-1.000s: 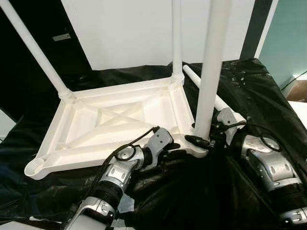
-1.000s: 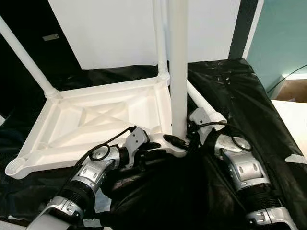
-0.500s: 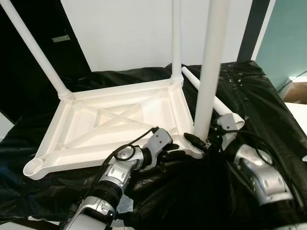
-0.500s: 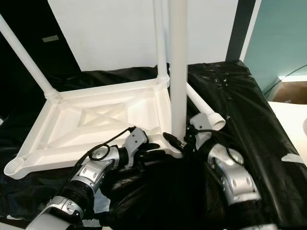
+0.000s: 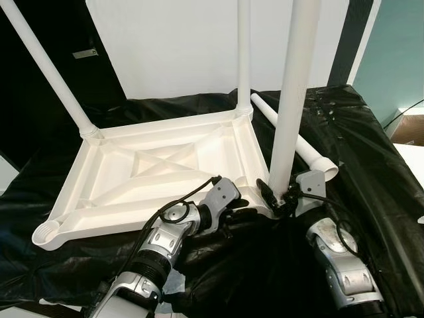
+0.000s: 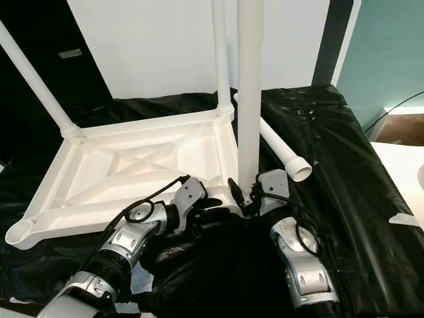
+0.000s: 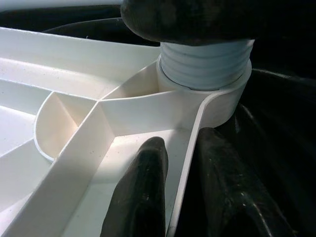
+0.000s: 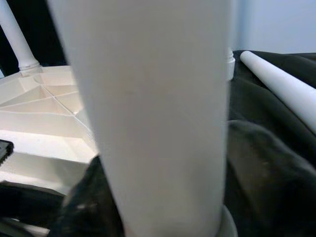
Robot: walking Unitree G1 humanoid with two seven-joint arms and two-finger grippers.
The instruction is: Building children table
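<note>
1. Left gripper point(image 7: 173, 197) pinches the upturned tabletop point(image 5: 159, 165) rim, one finger either side, just short of the corner socket.
2. Right gripper point(image 5: 281, 199) closes on the upright leg point(image 5: 291, 106) base.
3. Looks like light, stiff, slick plastic; grip low, near the threads.

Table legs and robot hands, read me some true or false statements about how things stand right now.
1. The white tabletop lies upside down on black sheeting. True.
2. All four legs are fitted. False: three stand in corners; a spare leg lies on the sheeting and the near-left socket is empty.
3. The left hand straddles the tabletop rim, one finger on each side. True.
4. The right hand is at the spare leg. False: it is at the base of the near-right leg.
</note>
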